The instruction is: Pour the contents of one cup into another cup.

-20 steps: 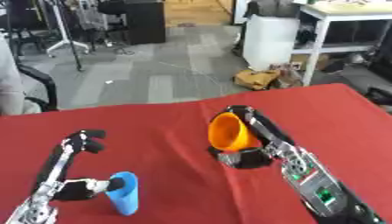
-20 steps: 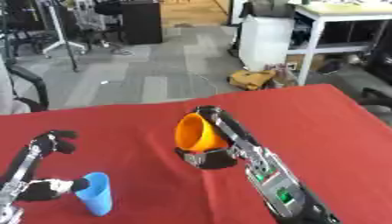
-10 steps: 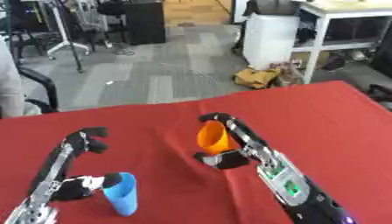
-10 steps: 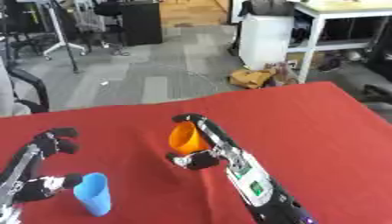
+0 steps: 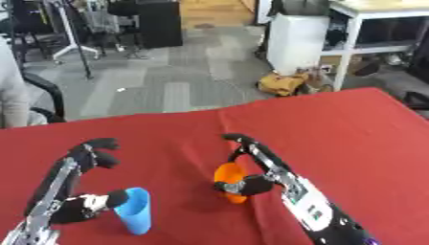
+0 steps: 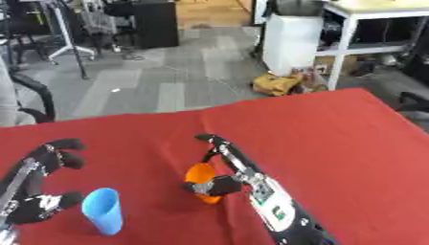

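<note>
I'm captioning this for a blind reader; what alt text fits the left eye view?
The robot's right hand holds an orange cup low over a red table, tilted toward its left. Its left hand rests beside an upright blue cup near the table's front left, the thumb at the cup's side.

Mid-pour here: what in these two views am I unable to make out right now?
- Inside of the orange cup: both views show it mostly from the side, and the right hand wraps it, so its contents stay hidden.
- Inside of the blue cup: seen from the side, nothing visible within.
- Left hand: blurred beside the blue cup; whether it touches the cup is unclear.
- Both forearms: cut off by the bottom edge.
</note>
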{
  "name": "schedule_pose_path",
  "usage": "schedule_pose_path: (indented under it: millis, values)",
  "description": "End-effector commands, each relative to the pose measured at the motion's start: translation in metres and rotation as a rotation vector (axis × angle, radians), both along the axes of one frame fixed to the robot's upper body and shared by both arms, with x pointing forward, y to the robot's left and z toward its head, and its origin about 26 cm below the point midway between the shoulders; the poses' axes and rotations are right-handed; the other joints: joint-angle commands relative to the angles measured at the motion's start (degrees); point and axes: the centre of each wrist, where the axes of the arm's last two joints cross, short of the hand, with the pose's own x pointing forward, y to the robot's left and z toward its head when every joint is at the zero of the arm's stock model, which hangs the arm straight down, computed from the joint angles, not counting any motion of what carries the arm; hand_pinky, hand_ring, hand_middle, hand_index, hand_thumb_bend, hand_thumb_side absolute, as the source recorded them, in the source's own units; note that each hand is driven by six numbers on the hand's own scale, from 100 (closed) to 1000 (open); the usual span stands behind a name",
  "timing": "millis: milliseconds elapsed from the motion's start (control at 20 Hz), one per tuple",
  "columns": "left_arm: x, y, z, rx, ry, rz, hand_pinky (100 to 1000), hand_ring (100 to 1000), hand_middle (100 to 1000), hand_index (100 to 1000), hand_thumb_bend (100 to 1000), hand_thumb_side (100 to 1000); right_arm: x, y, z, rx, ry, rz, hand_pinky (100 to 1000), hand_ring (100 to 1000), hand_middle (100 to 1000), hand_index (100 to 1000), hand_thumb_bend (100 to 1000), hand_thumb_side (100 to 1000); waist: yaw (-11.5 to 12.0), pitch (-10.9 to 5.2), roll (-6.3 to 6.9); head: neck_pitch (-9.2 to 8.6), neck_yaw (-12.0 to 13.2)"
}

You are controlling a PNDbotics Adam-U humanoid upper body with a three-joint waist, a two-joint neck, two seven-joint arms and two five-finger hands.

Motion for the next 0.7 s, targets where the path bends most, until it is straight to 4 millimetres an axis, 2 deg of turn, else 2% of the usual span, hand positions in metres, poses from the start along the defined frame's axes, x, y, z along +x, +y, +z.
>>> schedule_pose_path:
  millis: [50,300,600,650,700]
  values:
    - [-0.003,0.007,0.016,-0.003,-0.039,0.001,648,618,687,814,966,548,0.001,-0.016,0.017,0.016,-0.050,-0.037,819,596,912,949,637,281,0.0,-1.01,-0.20,0.05,0.2]
    - [-0.011,0.014,0.018,-0.025,-0.040,0.007,649,617,686,812,972,528,-0.008,-0.039,0.031,0.121,-0.096,-0.112,808,569,894,945,627,296,-0.4,-0.79,-0.68,0.32,0.9]
    - [-0.026,0.025,0.018,-0.042,-0.029,0.018,648,613,683,803,971,498,-0.027,-0.050,0.044,0.306,-0.164,-0.170,791,558,877,938,606,307,-0.3,-0.21,-1.08,1.47,1.9]
    - [-0.029,0.027,0.017,-0.048,-0.024,0.026,647,613,682,802,967,491,-0.030,-0.050,0.045,0.340,-0.174,-0.179,786,557,873,937,605,345,-0.4,-0.08,-1.15,1.86,2.3]
    - [-0.031,0.028,0.016,-0.052,-0.020,0.033,646,612,681,801,966,487,-0.034,-0.050,0.047,0.373,-0.183,-0.185,784,557,869,936,596,307,-0.4,0.03,-1.23,2.24,2.6]
